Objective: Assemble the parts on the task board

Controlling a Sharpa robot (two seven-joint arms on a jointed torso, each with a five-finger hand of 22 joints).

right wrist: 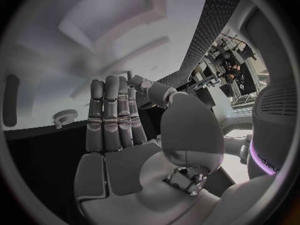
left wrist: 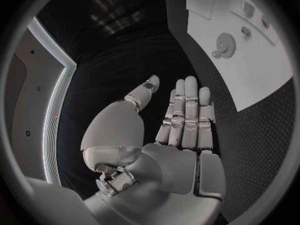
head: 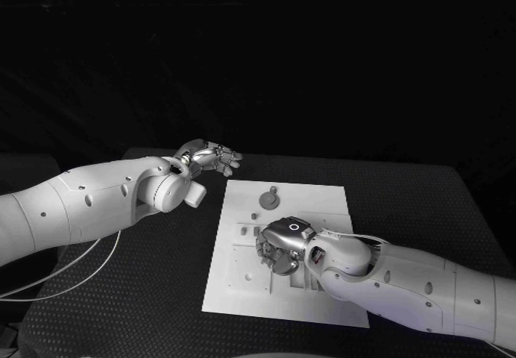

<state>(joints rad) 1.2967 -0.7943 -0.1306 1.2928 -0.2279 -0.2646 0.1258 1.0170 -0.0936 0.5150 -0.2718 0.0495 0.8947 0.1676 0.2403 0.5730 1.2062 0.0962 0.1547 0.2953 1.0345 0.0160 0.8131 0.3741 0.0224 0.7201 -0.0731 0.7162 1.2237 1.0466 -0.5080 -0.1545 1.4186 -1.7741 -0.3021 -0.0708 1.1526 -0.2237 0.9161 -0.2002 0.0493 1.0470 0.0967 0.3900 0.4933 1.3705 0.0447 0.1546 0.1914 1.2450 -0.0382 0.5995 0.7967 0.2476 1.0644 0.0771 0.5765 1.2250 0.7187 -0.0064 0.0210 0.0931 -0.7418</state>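
- task board (head: pixel 323 201) lies mid-surface (head: pixel 430 201); a gear-like part (head: pixel 269 200) rests near its 12 o'clock end.
- right hand (head: pixel 282 245) hovers palm-down over board centre, fingers (right wrist: pixel 112 120) curled closed, most likely grasping a part.
- left hand (head: pixel 209 159) sits off the board at 10 o'clock, fingers (left wrist: pixel 187 115) extended, empty.
- judged step: placing a part; next move calls for opening to release it.

The black table (head: pixel 430 201) (textured top) carries the white task board (head: pixel 323 201).
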